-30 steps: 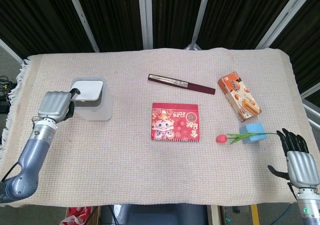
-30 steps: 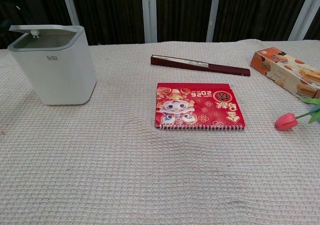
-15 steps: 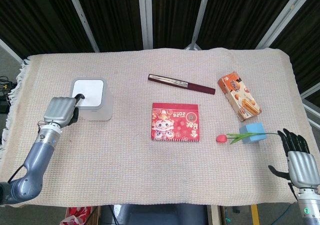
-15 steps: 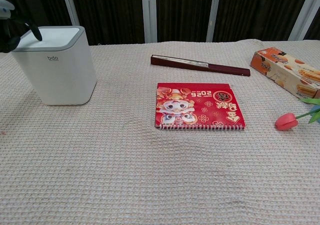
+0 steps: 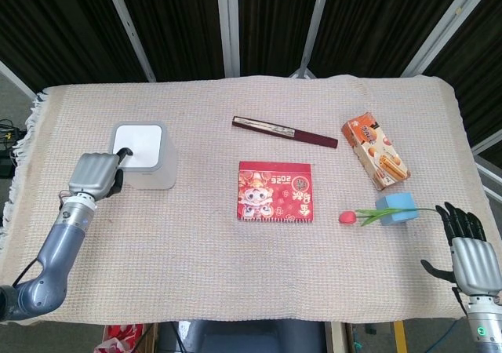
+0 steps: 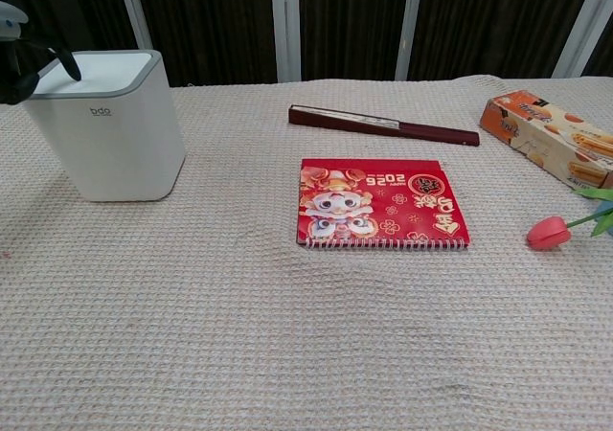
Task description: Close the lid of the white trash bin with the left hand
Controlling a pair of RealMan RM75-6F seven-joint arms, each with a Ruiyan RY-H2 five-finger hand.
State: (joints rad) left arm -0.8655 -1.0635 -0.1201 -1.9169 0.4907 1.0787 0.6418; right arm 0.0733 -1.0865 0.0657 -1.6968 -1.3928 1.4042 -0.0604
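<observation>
The white trash bin (image 5: 145, 158) (image 6: 107, 129) stands at the table's left side, its lid (image 5: 136, 140) lying flat and level with the grey rim. My left hand (image 5: 95, 176) (image 6: 21, 62) is just left of the bin with its fingers curled in. One dark fingertip (image 5: 123, 152) (image 6: 69, 67) rests on the lid's near left part. My right hand (image 5: 470, 252) hangs at the table's near right corner, fingers spread, holding nothing; the chest view does not show it.
A red calendar booklet (image 5: 276, 191) (image 6: 379, 203) lies at the centre. Behind it is a closed dark red fan (image 5: 284, 132) (image 6: 383, 124). At the right are a snack box (image 5: 376, 151) (image 6: 548, 137), a blue block (image 5: 394, 209) and an artificial tulip (image 5: 348, 216) (image 6: 548, 232).
The lid was tipped up a second ago and now lies flat. My left hand moved right and down onto it, then stayed put over the last half second. The right hand has not moved.
</observation>
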